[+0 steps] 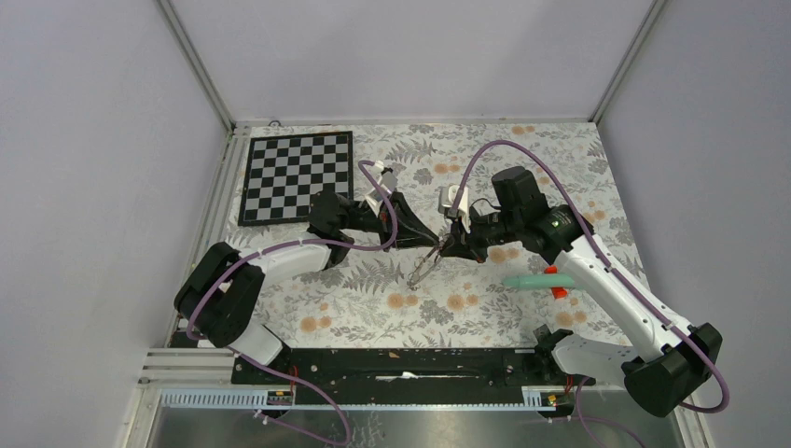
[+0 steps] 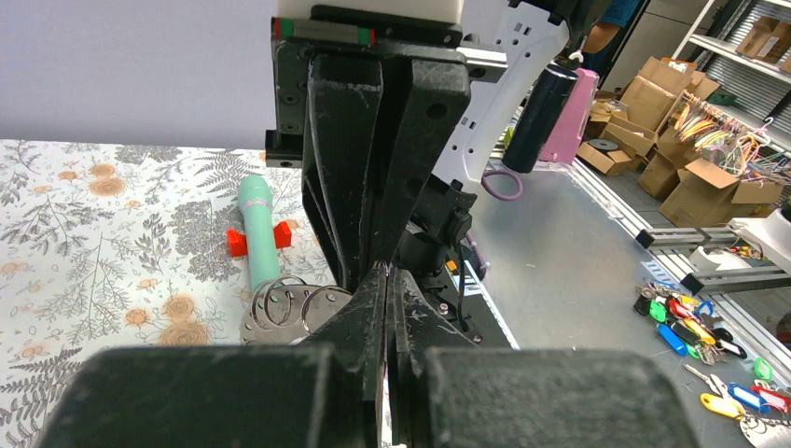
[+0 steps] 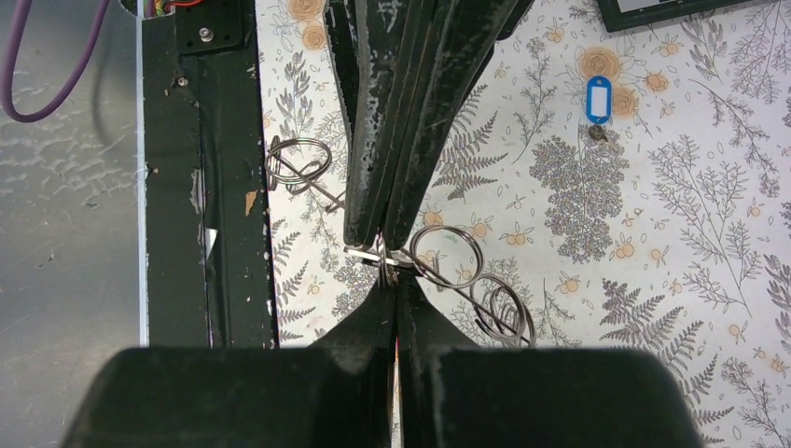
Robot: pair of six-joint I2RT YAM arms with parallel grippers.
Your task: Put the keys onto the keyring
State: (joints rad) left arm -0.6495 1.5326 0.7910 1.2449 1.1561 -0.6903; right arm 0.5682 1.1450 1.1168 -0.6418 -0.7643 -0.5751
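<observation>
**A:** Location of the keyring [image 2: 280, 313]?

**B:** Mid-table, above the flowered table [image 3: 653, 280]. It is a bunch of linked wire loops, pinched where the two grippers meet, and the free loops hang to the side.

**A:** Gripper states?

**B:** Right gripper [image 3: 394, 285]: fingers closed on the wire. Left gripper [image 2: 385, 280]: fingers closed, tip to tip with the right one, clamped at the same spot (as far as I can see).

**A:** And the keys?

**B:** One blue-tagged key [image 3: 598, 98] lies flat on the table, well apart from the loops. A teal stick [image 2: 258, 233] lies near the right arm. A chequered board [image 1: 297, 175] sits at the far left.
</observation>
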